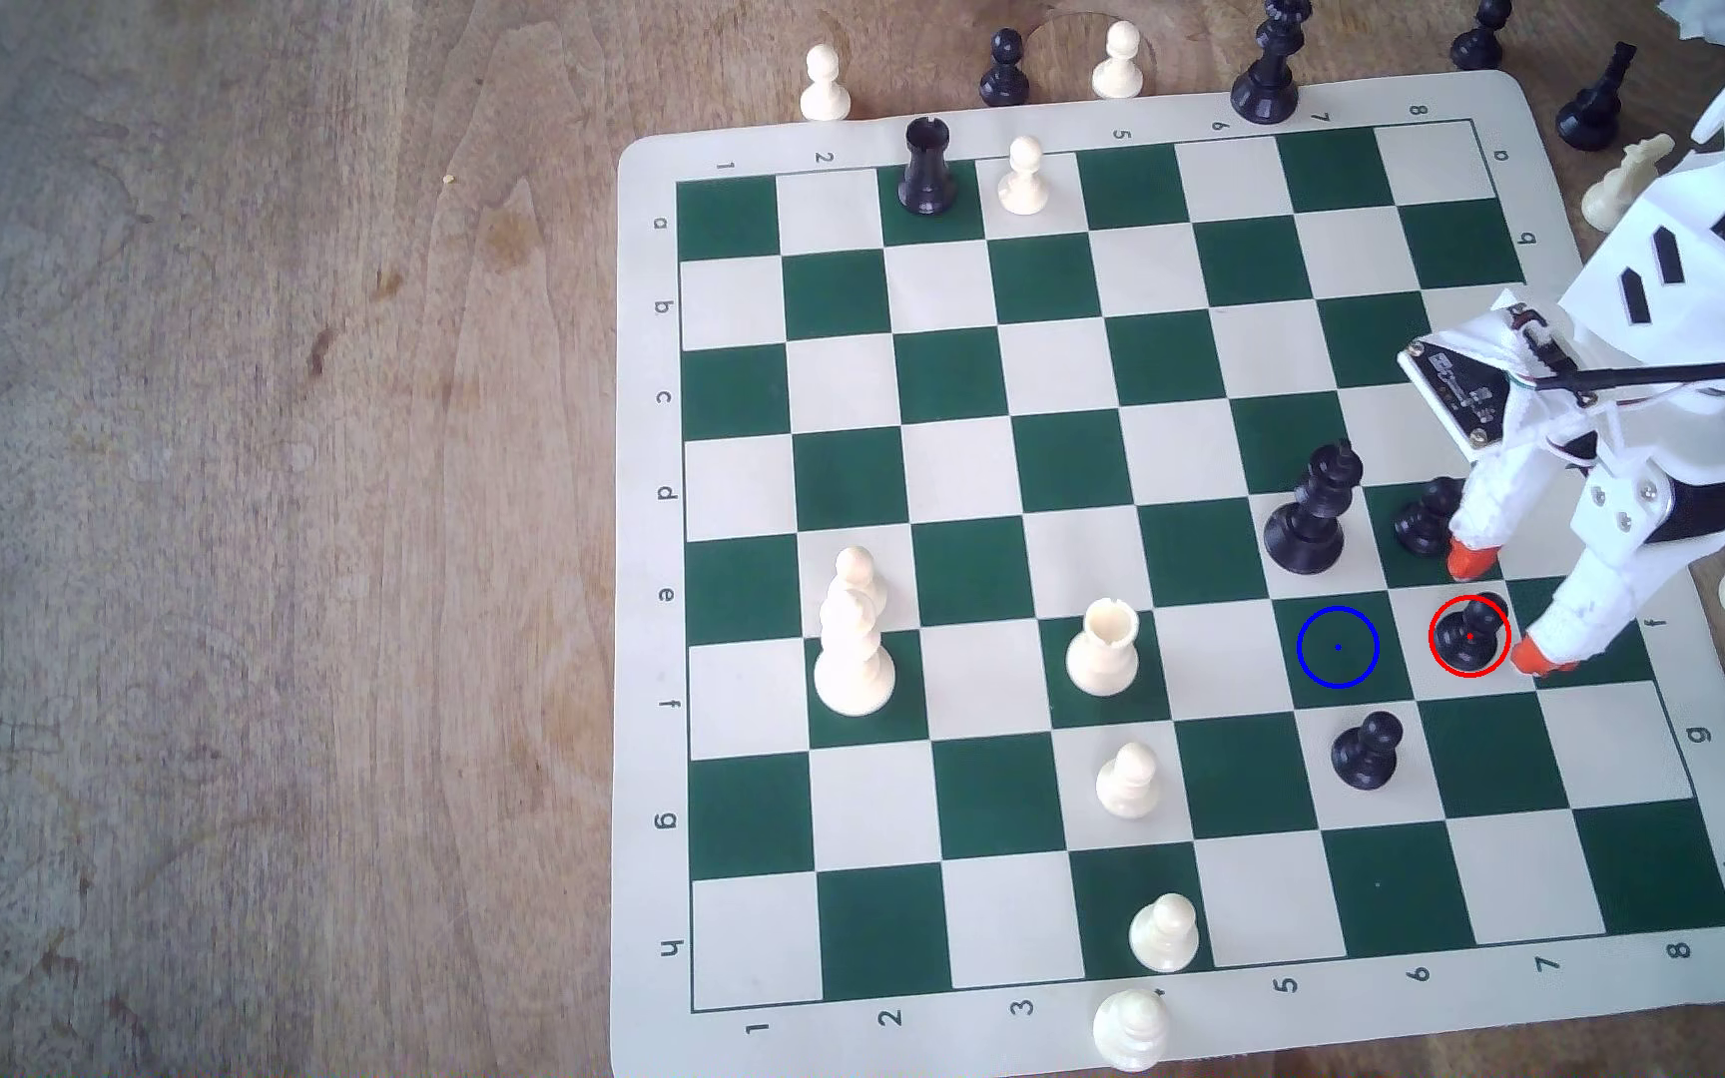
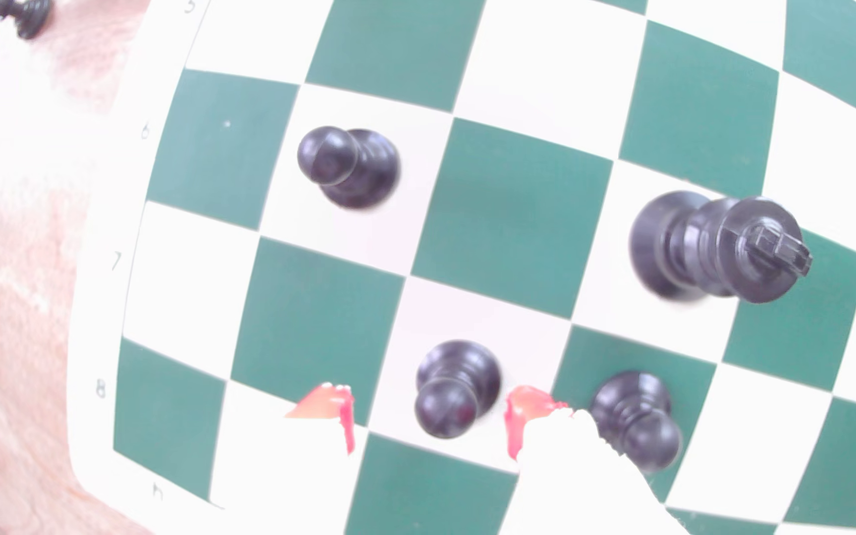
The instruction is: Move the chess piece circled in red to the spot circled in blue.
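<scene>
Overexposed, seemingly fisheye-warped, soft wrist view; evenly bright, sharper exterior view.

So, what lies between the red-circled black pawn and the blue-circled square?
Nothing. In the exterior view the black pawn stands on the cream square directly beside the blue-ringed green square; the stretch between them is bare board.

A: What's the arm made of?
B: White plastic, black slots, a black cable and silver screws.
A: And the gripper?
B: 2 white fingers with orange tips.
</scene>
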Controlling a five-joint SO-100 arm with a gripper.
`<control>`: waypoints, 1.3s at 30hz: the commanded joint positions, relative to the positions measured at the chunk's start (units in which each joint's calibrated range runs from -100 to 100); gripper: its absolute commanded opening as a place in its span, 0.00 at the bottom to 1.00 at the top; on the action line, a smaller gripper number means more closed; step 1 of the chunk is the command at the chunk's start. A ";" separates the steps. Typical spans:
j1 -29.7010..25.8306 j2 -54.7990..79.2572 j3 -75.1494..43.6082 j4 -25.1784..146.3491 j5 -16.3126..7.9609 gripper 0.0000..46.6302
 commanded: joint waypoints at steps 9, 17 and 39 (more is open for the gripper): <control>0.10 0.97 2.10 -6.01 -0.20 0.34; -0.05 0.97 3.92 -6.42 -0.10 0.34; 0.26 1.05 2.56 -7.08 -0.29 0.27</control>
